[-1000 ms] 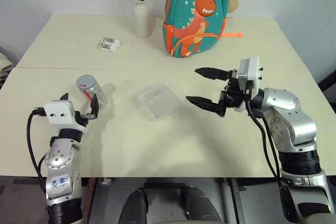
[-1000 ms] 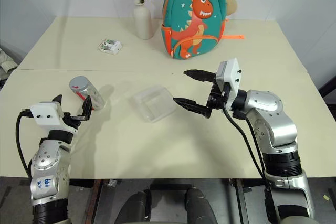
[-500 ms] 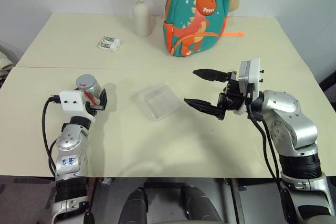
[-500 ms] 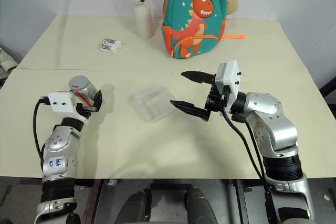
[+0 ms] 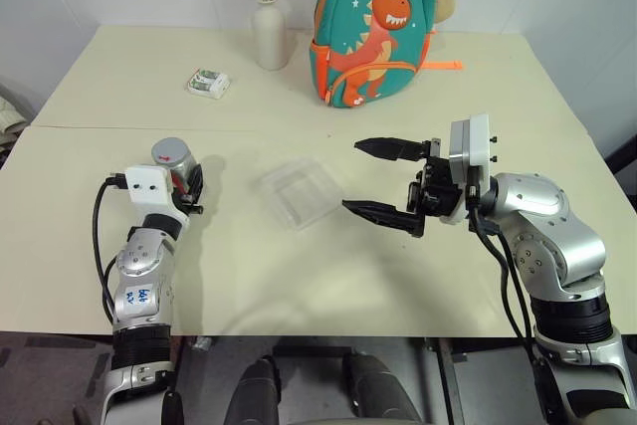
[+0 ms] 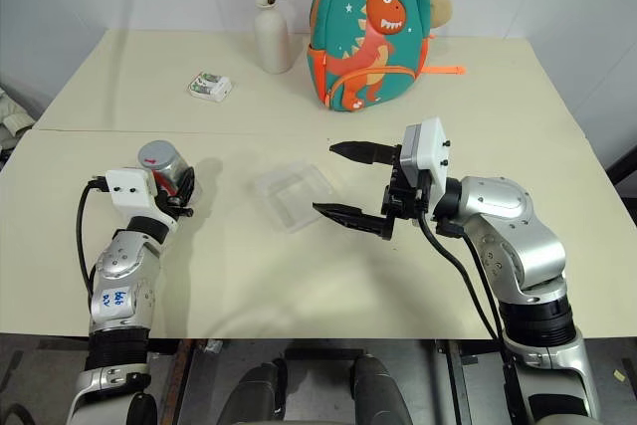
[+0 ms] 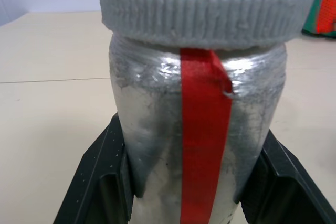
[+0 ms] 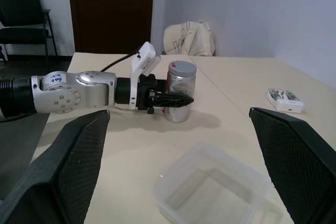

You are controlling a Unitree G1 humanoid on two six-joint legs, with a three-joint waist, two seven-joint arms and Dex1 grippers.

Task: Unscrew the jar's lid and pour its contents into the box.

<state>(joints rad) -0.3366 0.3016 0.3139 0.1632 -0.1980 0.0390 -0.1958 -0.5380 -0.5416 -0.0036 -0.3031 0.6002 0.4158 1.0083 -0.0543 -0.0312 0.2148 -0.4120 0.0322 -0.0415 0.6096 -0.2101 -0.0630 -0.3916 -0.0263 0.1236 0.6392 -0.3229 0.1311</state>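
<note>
A: L gripper (image 6: pixel 177 186)?
B: I'm clamping it on the jar (image 7: pixel 197 129), upright on the table (image 5: pixel 328 276), lid (image 7: pixel 207 6) on, left of box (image 5: pixel 301 192).
A: R gripper (image 5: pixel 383 182)?
B: I'm holding it spread wide, empty, beside box.

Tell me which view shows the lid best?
The left wrist view: the lid is close, with ribbed edge and red marks plain. The eye views show a small grey disc from above; the right wrist view shows it side-on on the jar.

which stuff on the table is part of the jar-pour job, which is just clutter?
Job:
jar, upright, left claw shut on it
lid, on the jar
box, mid-table
right claw, open, beside the box

Clutter:
dinosaur backpack
white vase with flowers
white-and-green packet
</note>
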